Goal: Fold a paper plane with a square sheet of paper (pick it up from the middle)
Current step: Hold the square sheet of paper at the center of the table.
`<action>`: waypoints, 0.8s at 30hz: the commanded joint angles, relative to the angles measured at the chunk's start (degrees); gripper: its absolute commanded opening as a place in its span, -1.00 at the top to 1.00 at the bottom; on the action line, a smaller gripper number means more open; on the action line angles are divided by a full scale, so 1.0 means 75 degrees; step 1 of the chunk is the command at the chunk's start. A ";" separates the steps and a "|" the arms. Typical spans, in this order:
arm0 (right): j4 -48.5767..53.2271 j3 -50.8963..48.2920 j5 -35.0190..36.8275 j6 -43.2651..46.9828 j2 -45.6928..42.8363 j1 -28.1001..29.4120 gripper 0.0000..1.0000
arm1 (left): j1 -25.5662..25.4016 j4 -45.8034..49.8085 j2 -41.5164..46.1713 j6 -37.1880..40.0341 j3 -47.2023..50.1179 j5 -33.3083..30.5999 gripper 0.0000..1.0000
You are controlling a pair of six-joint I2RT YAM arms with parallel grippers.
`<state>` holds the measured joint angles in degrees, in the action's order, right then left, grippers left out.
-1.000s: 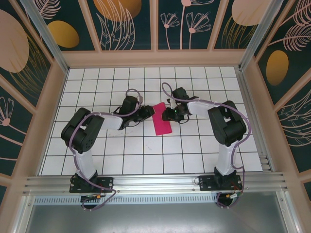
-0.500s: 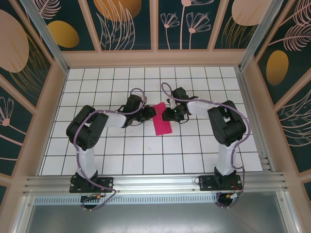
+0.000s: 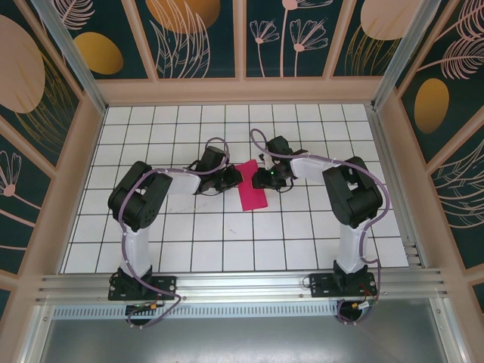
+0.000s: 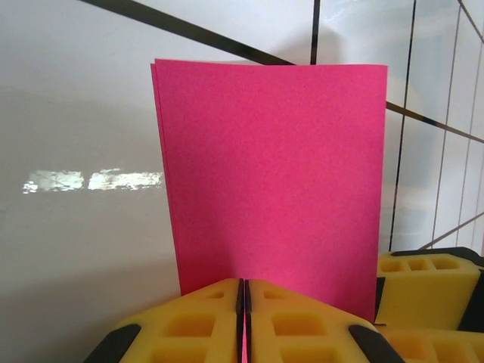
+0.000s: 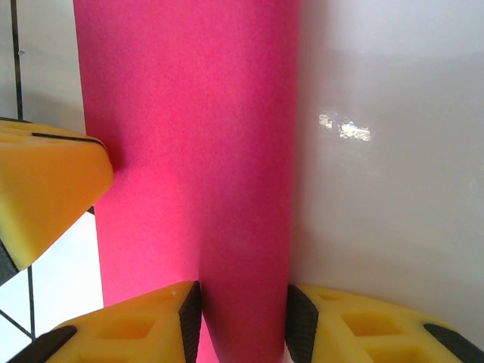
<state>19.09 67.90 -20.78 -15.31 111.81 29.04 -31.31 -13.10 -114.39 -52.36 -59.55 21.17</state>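
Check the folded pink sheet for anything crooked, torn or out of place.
No tears or spills. The square sheet of paper, folded in half, lies slanted across the table grid, and its two layers are slightly offset: a thin second edge shows along one side in the left wrist view. The left gripper is shut on its edge.

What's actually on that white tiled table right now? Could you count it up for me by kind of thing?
Pink sheet of paper, folded over: 1
Robot arms: 2, the left arm and the right arm
Total: 3
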 commanded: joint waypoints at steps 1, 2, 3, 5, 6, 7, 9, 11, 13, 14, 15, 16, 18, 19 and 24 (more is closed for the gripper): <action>-0.0190 -0.0288 0.0790 0.0235 0.0998 0.0195 0.20 | -0.0056 0.0929 -0.0213 0.0253 -0.0283 -0.0419 0.75; -0.0190 -0.0288 0.0789 0.0235 0.0987 0.0195 0.20 | -0.0055 0.0977 -0.0247 0.0263 -0.0298 -0.0431 0.75; -0.0187 -0.0276 0.0779 0.0230 0.0986 0.0204 0.20 | -0.0055 0.1038 -0.0284 0.0259 -0.0316 -0.0441 0.75; -0.0201 -0.0276 0.0769 0.0225 0.0967 0.0207 0.20 | -0.0050 0.1161 -0.0338 0.0272 -0.0336 -0.0524 0.75; -0.0202 -0.0263 0.0756 0.0205 0.0959 0.0207 0.20 | -0.0056 0.1243 -0.0357 0.0300 -0.0344 -0.0586 0.76; -0.0212 -0.0253 0.0733 0.0180 0.0928 0.0217 0.20 | -0.0064 0.1333 -0.0359 0.0328 -0.0355 -0.0652 0.75; -0.0286 -0.0253 0.0645 0.0089 0.0817 0.0218 0.20 | -0.0066 0.1545 -0.0380 0.0413 -0.0369 -0.0819 0.76; -0.0378 -0.0241 0.0623 -0.0056 0.0661 0.0215 0.18 | -0.0068 0.1683 -0.0412 0.0481 -0.0375 -0.0931 0.76; -0.0464 -0.0210 0.0619 -0.0234 0.0438 0.0190 0.15 | -0.0073 0.1767 -0.0444 0.0541 -0.0369 -0.1010 0.76; -0.0513 -0.0206 0.0653 -0.0337 0.0285 0.0163 0.10 | -0.0079 0.1810 -0.0472 0.0562 -0.0360 -0.1066 0.76; -0.0584 -0.0221 0.0683 -0.0451 0.0127 0.0132 0.04 | -0.0088 0.1860 -0.0496 0.0592 -0.0357 -0.1121 0.76; -0.0647 -0.0256 0.0695 -0.0545 -0.0024 0.0099 0.01 | -0.0090 0.1884 -0.0513 0.0617 -0.0346 -0.1166 0.76; -0.0766 -0.0335 0.0666 -0.0675 -0.0357 -0.0006 -0.06 | -0.0108 0.1888 -0.0554 0.0647 -0.0316 -0.1211 0.76; -0.0809 -0.0377 0.0650 -0.0720 -0.0508 -0.0046 -0.08 | -0.0114 0.1890 -0.0579 0.0662 -0.0311 -0.1222 0.77; -0.0971 -0.0576 0.0622 -0.0818 -0.1242 -0.0248 -0.08 | -0.0173 0.1818 -0.0678 0.0677 -0.0298 -0.1226 0.78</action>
<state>14.83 64.66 -18.24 -20.12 106.94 28.45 -32.38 -6.35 -115.00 -49.01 -63.00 17.19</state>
